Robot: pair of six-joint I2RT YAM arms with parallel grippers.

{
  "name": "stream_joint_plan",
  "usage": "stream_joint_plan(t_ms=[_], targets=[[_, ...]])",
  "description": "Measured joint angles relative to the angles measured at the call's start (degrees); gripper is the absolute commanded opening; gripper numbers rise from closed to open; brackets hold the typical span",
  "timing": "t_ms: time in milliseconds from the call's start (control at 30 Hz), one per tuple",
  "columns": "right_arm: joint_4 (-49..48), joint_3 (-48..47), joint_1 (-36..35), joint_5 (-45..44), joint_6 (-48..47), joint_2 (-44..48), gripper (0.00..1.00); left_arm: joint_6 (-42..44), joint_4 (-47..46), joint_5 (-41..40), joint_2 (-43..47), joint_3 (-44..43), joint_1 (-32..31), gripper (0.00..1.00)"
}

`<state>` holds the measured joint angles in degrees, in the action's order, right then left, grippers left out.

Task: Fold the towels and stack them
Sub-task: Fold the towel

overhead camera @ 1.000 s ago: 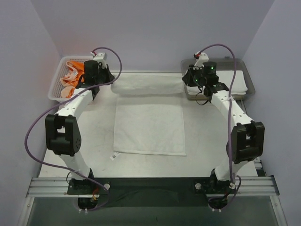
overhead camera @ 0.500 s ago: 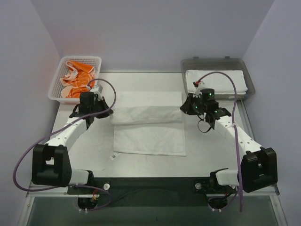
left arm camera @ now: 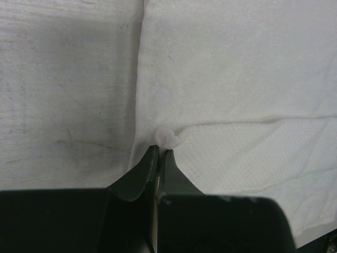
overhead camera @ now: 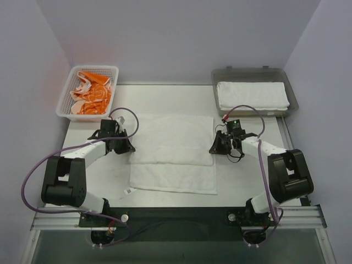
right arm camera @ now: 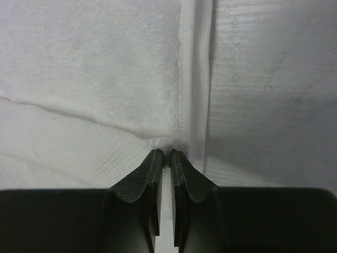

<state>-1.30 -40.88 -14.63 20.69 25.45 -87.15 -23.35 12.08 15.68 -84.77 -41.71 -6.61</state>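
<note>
as left claw (left arm camera: 159, 151) and right claw (right arm camera: 165, 153) pinch its corners, white towel (overhead camera: 173, 137) flat between them

Two white towels (overhead camera: 173, 144) (overhead camera: 252, 94), one basket (overhead camera: 64, 105)

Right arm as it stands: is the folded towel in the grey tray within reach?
Probably, but not yet: the right claw is shut on the edge of the spread towel and must release first. Nothing lies between it and the tray.
</note>
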Motion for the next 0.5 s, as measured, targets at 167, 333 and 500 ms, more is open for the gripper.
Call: stream_joint_plan(t_ms=[167, 333, 500], targets=[[2.49, -5.01, 1.01, -0.26, -0.63, -0.44, 0.00, -0.13, 1.07, -0.26, 0.00, -1.09, -0.09, 0.00], [3.89, -14.62, 1.57, -0.24, -1.92, -5.53, 0.00, -1.64, 1.01, -0.35, -1.36, -2.25, -0.11, 0.00], [4.81, -18.40, 1.60, -0.26, -2.10, -12.90, 0.00, -3.56, 0.96, -0.46, -4.76, -2.36, -0.09, 0.00]])
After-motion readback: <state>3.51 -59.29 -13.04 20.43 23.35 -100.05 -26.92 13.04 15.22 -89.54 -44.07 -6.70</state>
